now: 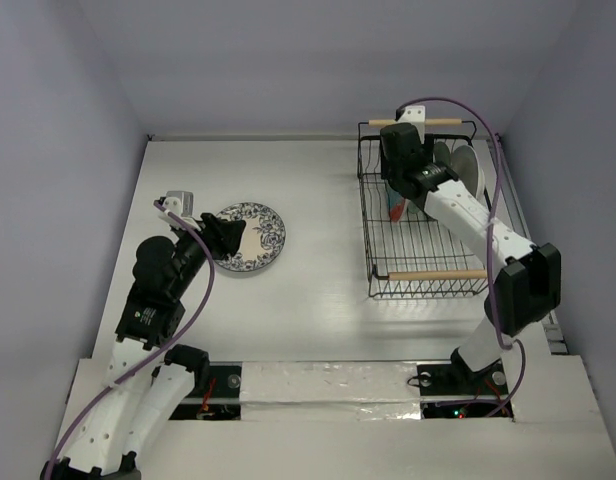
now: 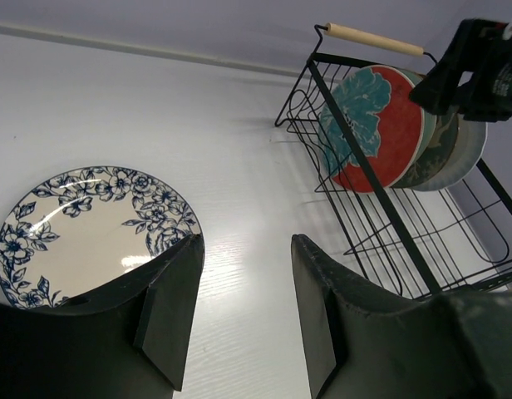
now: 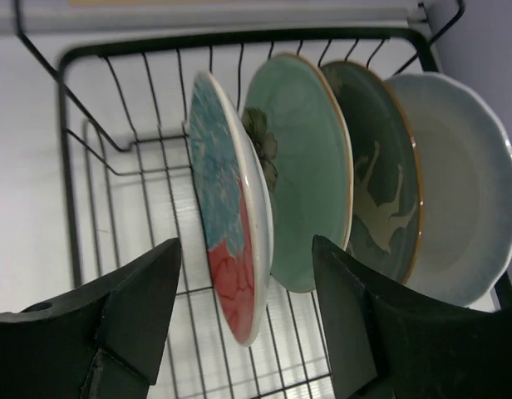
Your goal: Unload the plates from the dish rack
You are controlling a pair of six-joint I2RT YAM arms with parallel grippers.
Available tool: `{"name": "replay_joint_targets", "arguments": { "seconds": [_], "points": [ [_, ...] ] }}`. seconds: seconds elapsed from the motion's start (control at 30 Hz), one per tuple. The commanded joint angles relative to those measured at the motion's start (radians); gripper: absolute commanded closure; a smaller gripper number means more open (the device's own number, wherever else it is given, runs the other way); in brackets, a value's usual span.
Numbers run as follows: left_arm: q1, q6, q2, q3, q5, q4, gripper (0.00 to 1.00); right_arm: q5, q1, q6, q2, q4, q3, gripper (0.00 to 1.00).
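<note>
A blue-white patterned plate [image 1: 254,236] lies flat on the table and also shows in the left wrist view [image 2: 86,224]. My left gripper [image 1: 231,236] is open and empty at its left edge. The black wire dish rack [image 1: 418,272] stands at the right. In it stand a red plate with teal design [image 3: 227,249], a pale green plate [image 3: 310,183], a grey-brown plate [image 3: 389,199] and a white plate [image 3: 464,191]. My right gripper [image 3: 248,307] is open, its jaws to either side of the red plate's lower rim, not touching it.
The rack has two wooden rod handles, one far [image 1: 438,122] and one near [image 1: 438,274]. Grey walls close in the table on the left, back and right. A cable [image 1: 498,190] loops over the right arm.
</note>
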Motion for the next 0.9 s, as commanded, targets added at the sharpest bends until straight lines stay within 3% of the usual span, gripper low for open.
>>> {"name": "replay_joint_targets", "arguments": {
  "seconds": [0.0,0.2,0.3,0.43,0.53,0.67,0.87],
  "points": [
    [0.005,0.001,0.003,0.015,0.012,0.05,0.56,0.013,-0.026,-0.045,0.035,-0.048,0.07,0.31],
    [0.005,0.001,0.006,0.015,0.012,0.05,0.56,0.032,-0.059,-0.056,0.135,-0.065,0.11,0.41],
    [0.005,0.001,0.007,0.015,0.014,0.052,0.56,0.035,-0.068,-0.064,0.152,-0.055,0.112,0.5],
    [0.005,0.001,0.006,0.016,0.015,0.052,0.56,0.04,-0.077,-0.076,0.174,-0.053,0.127,0.64],
    [0.005,0.001,0.0,0.016,0.014,0.05,0.55,0.053,-0.077,-0.091,0.191,-0.061,0.142,0.83],
    [0.005,0.001,-0.003,0.018,0.017,0.05,0.55,0.089,-0.077,-0.116,0.186,-0.067,0.168,0.94],
    [0.005,0.001,-0.006,0.015,0.021,0.052,0.55,0.142,-0.077,-0.196,0.128,-0.039,0.196,1.0]
  ]
}}
